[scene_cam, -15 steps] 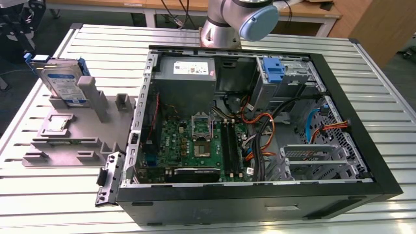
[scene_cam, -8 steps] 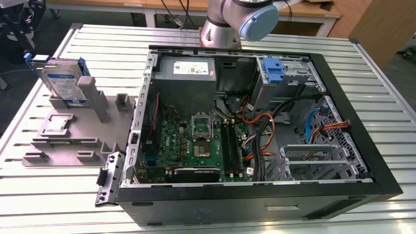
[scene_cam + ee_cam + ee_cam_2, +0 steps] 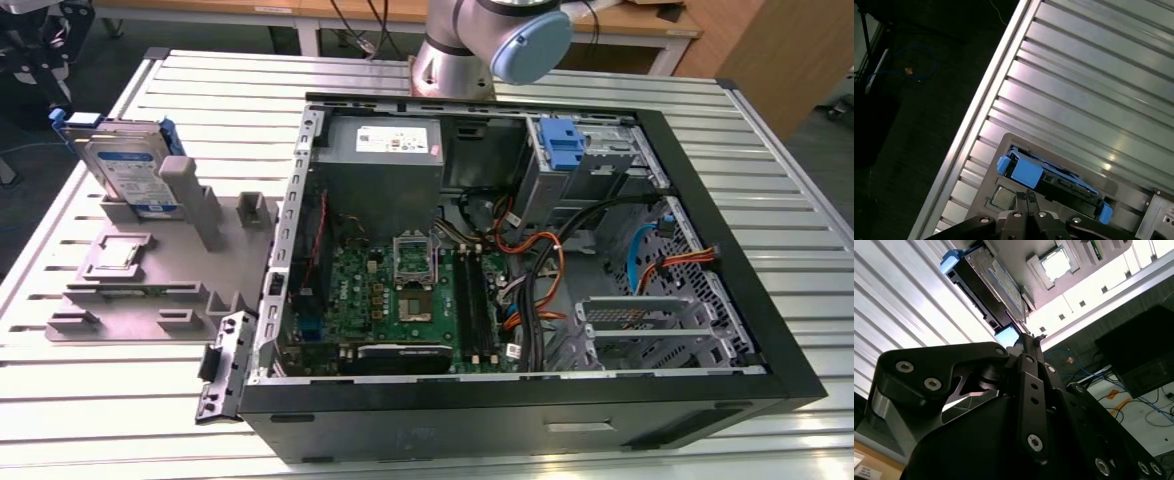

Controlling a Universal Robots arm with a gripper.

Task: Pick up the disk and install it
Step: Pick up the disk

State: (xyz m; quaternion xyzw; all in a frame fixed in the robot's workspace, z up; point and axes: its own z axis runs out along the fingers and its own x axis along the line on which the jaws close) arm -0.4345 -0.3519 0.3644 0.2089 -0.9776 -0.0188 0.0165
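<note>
The disk [image 3: 127,168] is a silver drive with a white-and-blue label and blue side rails. It stands on edge in a grey holder [image 3: 147,290] on the table, at the exterior view's left. Both wrist views show the disk [image 3: 996,282] [image 3: 1054,177] from above. My gripper [image 3: 54,85] hangs above and just beyond the disk's far end, apart from it. Its two thin black fingertips [image 3: 1026,196] are pressed together with nothing between them, and they point toward the holder near the drive's blue end [image 3: 1029,337].
An open black computer case [image 3: 747,300] fills the table's middle and right, with a grey power supply box [image 3: 387,150], a bare blue bracket [image 3: 561,140] and loose cables inside. A square chip [image 3: 118,253] lies in the holder. The slatted table's edge [image 3: 979,100] runs close by.
</note>
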